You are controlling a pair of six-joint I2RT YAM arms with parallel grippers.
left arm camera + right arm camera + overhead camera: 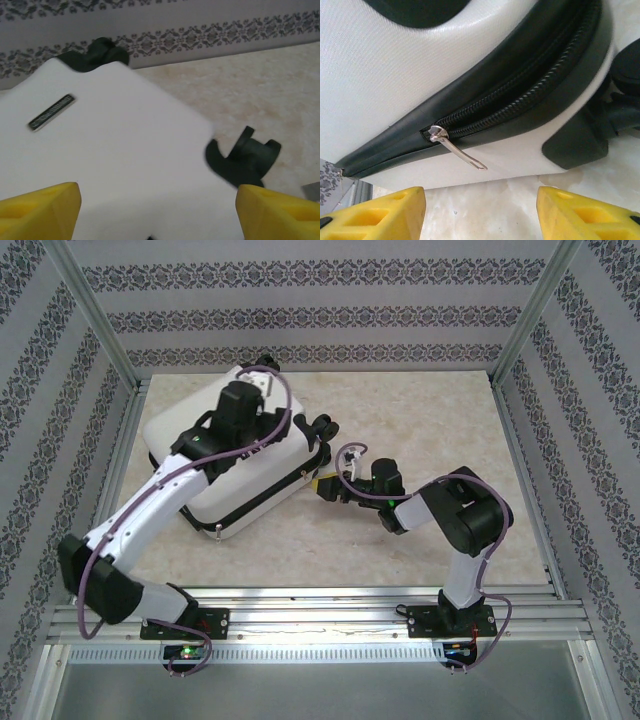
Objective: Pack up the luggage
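Observation:
The luggage (262,472) lies shut and flat on the table, a white hard shell with black wheels. My left gripper (256,380) hovers over its top shell (115,150), jaws wide open (157,215) with nothing between the yellow fingertips (45,207). My right gripper (322,483) faces the luggage's right side (410,65), open (481,215). The black zipper runs along that side, and its silver zipper pull (460,150) hangs just ahead of the fingertips (580,212), touching neither.
Black caster wheels (245,157) stick out at the luggage's far end, one close to the right gripper (625,75). A small dark badge (51,111) sits on the shell. The beige table (430,420) stretches to the right, with patterned walls around it.

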